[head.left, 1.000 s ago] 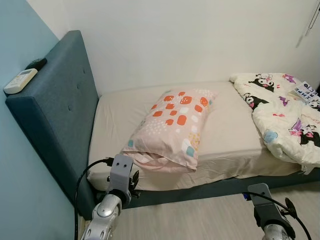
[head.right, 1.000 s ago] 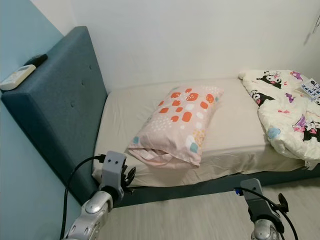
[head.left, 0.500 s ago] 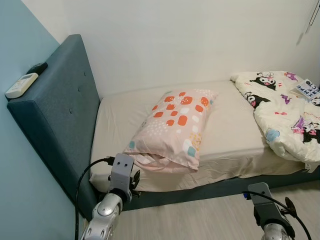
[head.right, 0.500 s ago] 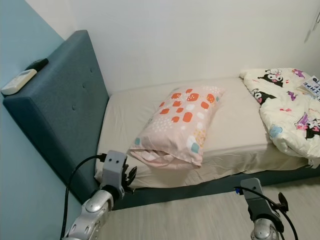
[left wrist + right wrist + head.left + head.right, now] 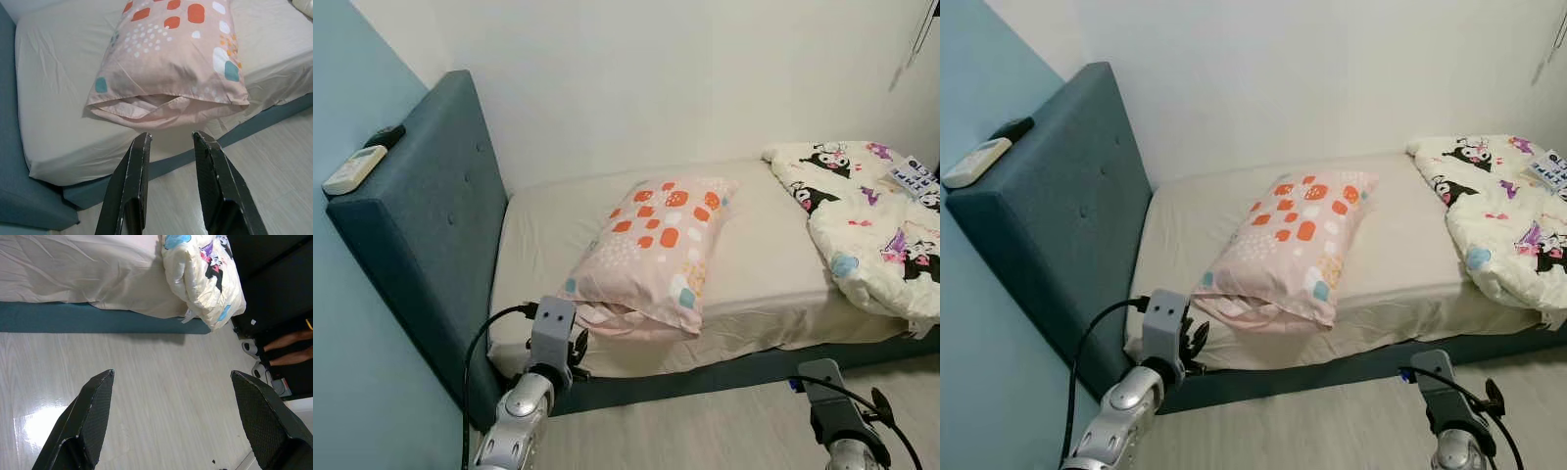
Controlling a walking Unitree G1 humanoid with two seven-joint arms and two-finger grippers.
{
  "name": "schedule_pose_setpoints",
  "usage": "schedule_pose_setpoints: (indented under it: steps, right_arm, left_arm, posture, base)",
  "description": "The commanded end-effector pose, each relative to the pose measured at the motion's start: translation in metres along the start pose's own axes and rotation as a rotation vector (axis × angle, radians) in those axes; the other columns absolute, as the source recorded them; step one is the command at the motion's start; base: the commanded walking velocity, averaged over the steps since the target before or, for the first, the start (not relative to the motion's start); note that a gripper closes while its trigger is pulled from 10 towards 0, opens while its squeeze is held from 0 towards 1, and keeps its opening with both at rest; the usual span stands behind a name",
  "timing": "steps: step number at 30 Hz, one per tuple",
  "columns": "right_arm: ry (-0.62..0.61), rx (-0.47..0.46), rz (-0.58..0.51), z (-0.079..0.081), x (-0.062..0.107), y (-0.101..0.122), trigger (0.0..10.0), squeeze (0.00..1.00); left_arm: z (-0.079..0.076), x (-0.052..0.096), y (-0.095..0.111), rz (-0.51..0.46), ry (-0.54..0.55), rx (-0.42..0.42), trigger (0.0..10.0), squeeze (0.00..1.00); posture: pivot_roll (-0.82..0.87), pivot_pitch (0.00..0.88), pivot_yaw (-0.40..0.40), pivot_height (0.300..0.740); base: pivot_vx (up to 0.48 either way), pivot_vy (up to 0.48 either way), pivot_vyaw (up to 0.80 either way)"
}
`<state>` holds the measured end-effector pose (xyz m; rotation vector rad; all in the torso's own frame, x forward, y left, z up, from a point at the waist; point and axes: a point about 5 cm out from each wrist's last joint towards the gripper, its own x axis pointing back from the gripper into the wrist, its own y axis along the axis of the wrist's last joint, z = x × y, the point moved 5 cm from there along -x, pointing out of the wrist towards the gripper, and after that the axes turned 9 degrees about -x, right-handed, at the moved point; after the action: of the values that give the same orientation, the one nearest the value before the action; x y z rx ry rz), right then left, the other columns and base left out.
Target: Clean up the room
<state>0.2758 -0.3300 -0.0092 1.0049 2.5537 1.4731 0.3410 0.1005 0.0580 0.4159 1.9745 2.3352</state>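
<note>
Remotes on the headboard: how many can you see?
2. A white remote lies flat on the top of the blue headboard, near its front end. A black remote lies just behind it, closer to the wall. None show elsewhere.

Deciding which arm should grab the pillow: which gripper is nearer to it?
Left. The left gripper hovers just short of the pillow's open end; the right gripper hangs over floor near the quilt.

Beside the matt, woven-cloth headboard (image 5: 421,225), a soft cotton-like pillow (image 5: 656,250) lies on a smooth, creased sheet (image 5: 773,255), above the glossy wood-look floor (image 5: 146,396).
</note>
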Motion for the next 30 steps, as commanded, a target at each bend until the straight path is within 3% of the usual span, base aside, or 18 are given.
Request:
schedule_pose_setpoints:
  steps: [1,30]
  right_arm:
    - [0.001,-0.007,-0.007,0.0027,0.0007,0.001,10.0,0.0]
    - [0.0,-0.007,-0.008,0.0015,-0.0008,0.0021,10.0,0.0]
  left_arm:
    - [0.0088,0.0015,-0.0028,0.007,0.027,-0.001,10.0,0.0]
    - [0.0095,-0.0015,-0.0017,0.004,0.023,-0.003,10.0,0.0]
  posture:
    - [-0.03,0.01,0.009,0.74]
    - [-0.03,0.016,0.011,0.74]
  base:
    - [0.0,0.0,0.0]
    - [0.0,0.0,0.0]
